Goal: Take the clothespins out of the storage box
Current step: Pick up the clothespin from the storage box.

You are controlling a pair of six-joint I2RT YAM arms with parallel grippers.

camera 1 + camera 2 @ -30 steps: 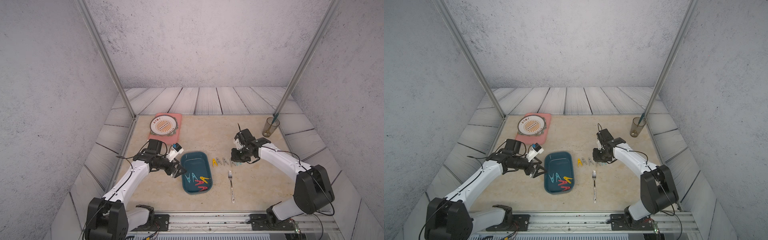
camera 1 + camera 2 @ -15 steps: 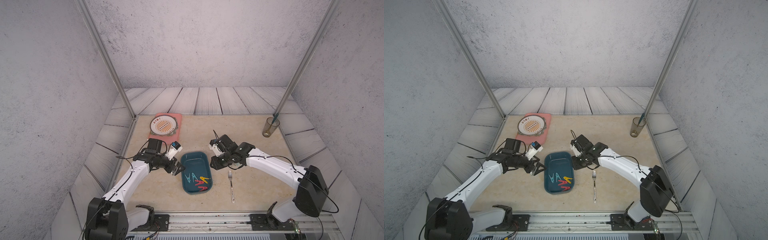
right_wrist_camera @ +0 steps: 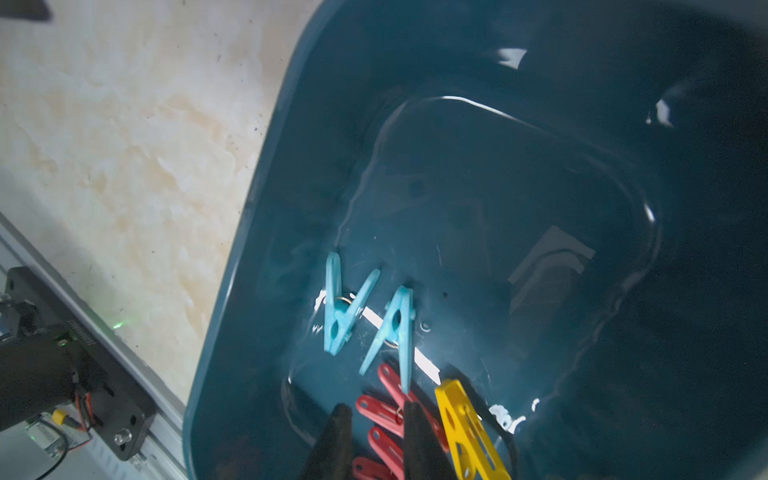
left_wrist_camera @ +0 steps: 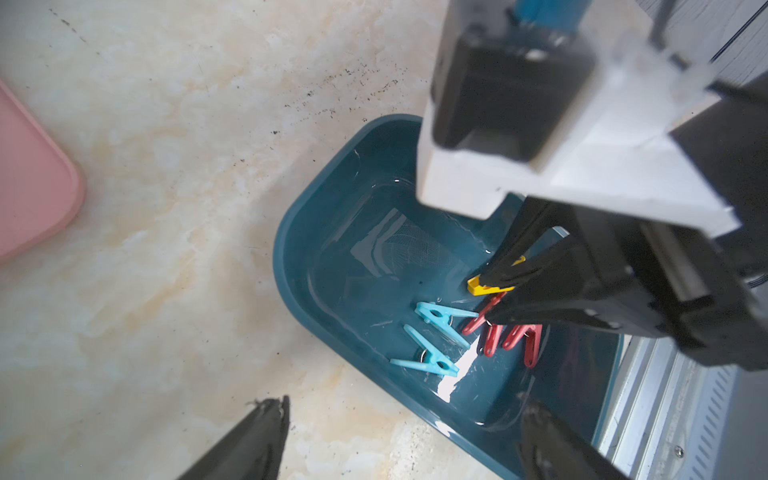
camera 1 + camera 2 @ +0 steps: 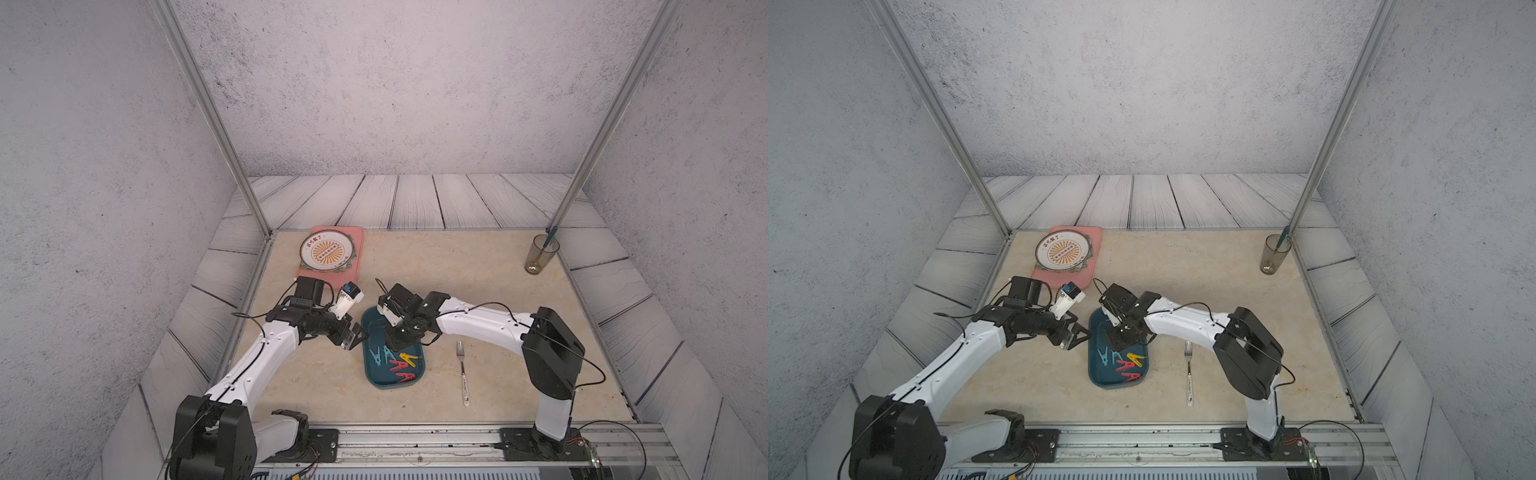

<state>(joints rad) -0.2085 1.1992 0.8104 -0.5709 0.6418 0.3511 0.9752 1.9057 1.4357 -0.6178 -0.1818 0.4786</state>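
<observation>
The dark teal storage box lies at the front middle of the table. Inside it are several clothespins: two light blue, one yellow and two red. My right gripper hangs over the box, jaws narrowly open just above a red pin, holding nothing. My left gripper stands wide open at the box's left rim, one finger outside it and one over the box.
A pink tray carrying a plate sits behind the left arm. A fork lies right of the box. A glass stands at the far right corner. The metal rail runs along the front edge.
My right arm has swung left, from the table right of the box to above the pins inside it. The left gripper has barely moved.
</observation>
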